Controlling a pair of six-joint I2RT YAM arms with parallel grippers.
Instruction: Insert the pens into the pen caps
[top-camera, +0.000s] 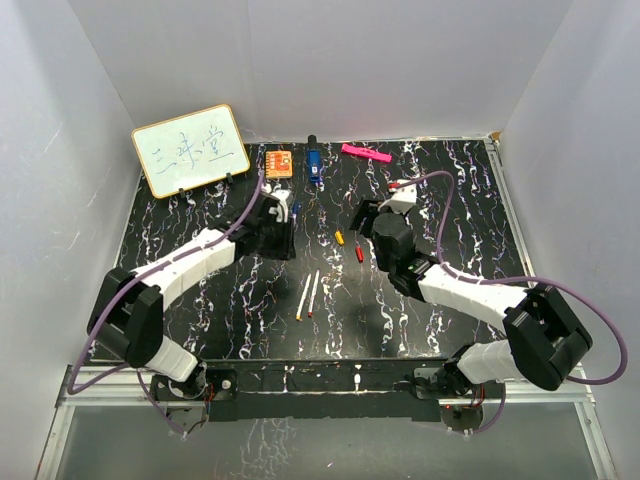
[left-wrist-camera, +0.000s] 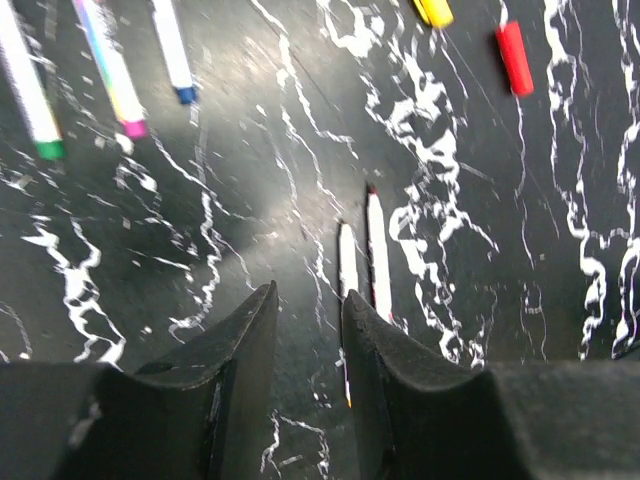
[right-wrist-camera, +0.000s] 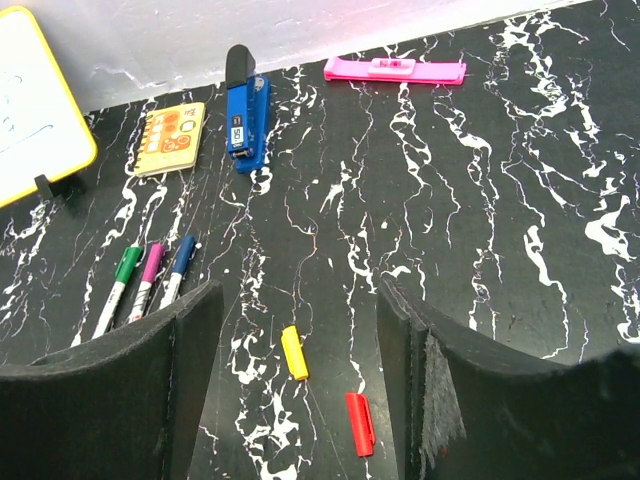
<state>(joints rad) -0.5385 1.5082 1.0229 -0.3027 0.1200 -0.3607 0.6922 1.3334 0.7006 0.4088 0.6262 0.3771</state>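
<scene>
2 uncapped pens (left-wrist-camera: 378, 250) lie nearest, partly hidden behind the left gripper (left-wrist-camera: 308, 292), which is slightly parted and empty. The right gripper (right-wrist-camera: 300, 290), spread wide and empty, shows the yellow cap (right-wrist-camera: 294, 352) and red cap (right-wrist-camera: 359, 422) between its fingers. Farther back, the whiteboard (top-camera: 190, 148) has unreadable blue handwriting.

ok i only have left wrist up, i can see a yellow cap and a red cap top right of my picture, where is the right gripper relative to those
observer: the right gripper is open and close by them. In its wrist view the yellow cap and red cap lie on the table between its fingers, untouched.
operator: and the three pens top left, my view cuts them off, are they capped
observer: they look capped. The right wrist view shows green, magenta and blue caps on their far ends.
</scene>
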